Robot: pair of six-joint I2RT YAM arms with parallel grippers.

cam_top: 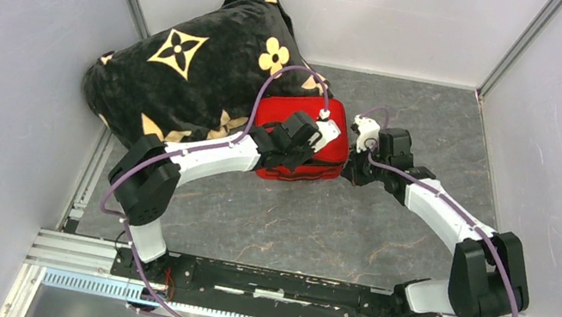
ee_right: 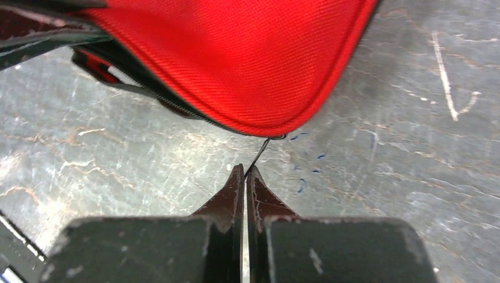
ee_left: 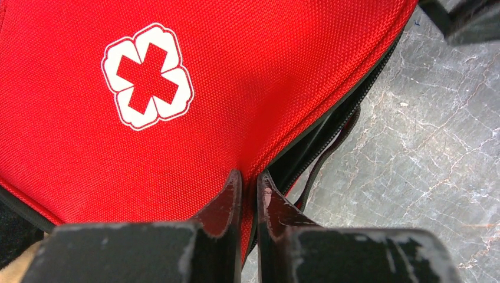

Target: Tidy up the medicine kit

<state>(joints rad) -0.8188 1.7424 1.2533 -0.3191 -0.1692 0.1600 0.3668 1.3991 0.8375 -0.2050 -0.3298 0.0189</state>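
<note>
Resting against a black pillow with gold flowers (cam_top: 188, 72) at the left rear of the grey marbled table (cam_top: 318, 226), the red medicine kit (cam_top: 281, 115) lies near mid-table, lid up. The left gripper (ee_left: 250, 180) reaches across that lid, its jaws at a narrow slit over the lid's rim, red fabric showing between them, just below the white cross emblem (ee_left: 147, 76). Beside them the black zip gapes between lid and base. To the right, the right gripper (ee_right: 245, 172), jaws pressed together, meets a thin dark cord (ee_right: 259, 154) that runs from the kit's rounded corner in between its tips.
</note>
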